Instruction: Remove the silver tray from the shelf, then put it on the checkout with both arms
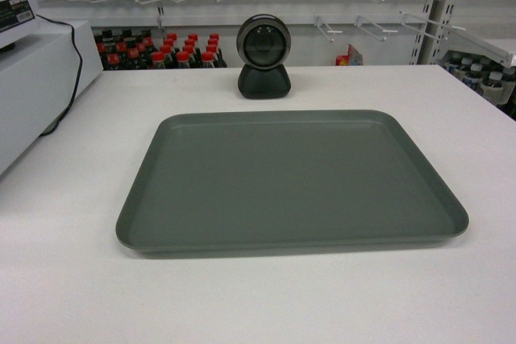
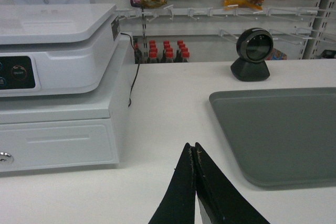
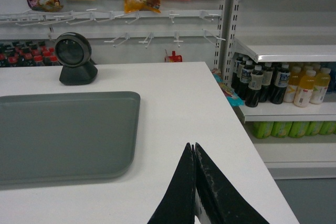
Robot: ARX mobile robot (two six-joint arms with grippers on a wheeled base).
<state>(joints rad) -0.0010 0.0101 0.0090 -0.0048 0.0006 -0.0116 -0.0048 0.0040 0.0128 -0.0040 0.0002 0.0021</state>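
Closest to me, at the bottom of each wrist view, the left gripper (image 2: 195, 148) and right gripper (image 3: 193, 148) both have their jaws pressed together, holding nothing, over the white checkout (image 1: 72, 279). The silver tray (image 1: 290, 183) lies flat in the middle of the head view, well apart from both grippers. Behind it, top centre, stands a round black scanner (image 1: 264, 55). The cash register (image 2: 52, 77) fills the left of the left wrist view. Drink bottles (image 3: 283, 85) sit on a shelf (image 3: 286, 53) at the right wrist view's far right.
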